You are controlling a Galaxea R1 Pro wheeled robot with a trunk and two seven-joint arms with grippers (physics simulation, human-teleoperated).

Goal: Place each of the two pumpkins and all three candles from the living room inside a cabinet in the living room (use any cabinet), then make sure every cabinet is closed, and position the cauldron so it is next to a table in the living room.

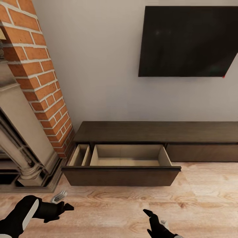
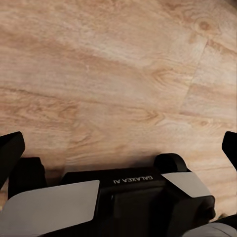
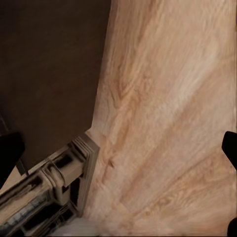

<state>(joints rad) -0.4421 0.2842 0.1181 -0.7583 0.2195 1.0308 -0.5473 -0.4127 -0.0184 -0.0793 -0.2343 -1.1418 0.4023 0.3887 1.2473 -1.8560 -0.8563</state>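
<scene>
The long low dark brown cabinet point(image 1: 155, 132) stands against the wall ahead. Its left drawer point(image 1: 122, 175) is pulled out, and the pale wood compartments inside hold nothing. The drawer front to the right point(image 1: 201, 152) is shut. My left gripper point(image 1: 64, 201) hovers low over the floor in front of the drawer's left end. It is open, with its fingers point(image 2: 10, 153) wide apart and nothing between them. My right gripper point(image 1: 155, 219) is also open and empty, its fingers point(image 3: 231, 148) spread over the floor. The pumpkins, candles, cauldron and table are out of view.
A red brick chimney point(image 1: 36, 82) and a stone fireplace surround point(image 1: 19, 148) stand close on the left, touching the cabinet's end. A black TV point(image 1: 188, 41) hangs on the wall above. Pale wood floor point(image 1: 132, 205) lies between me and the drawer.
</scene>
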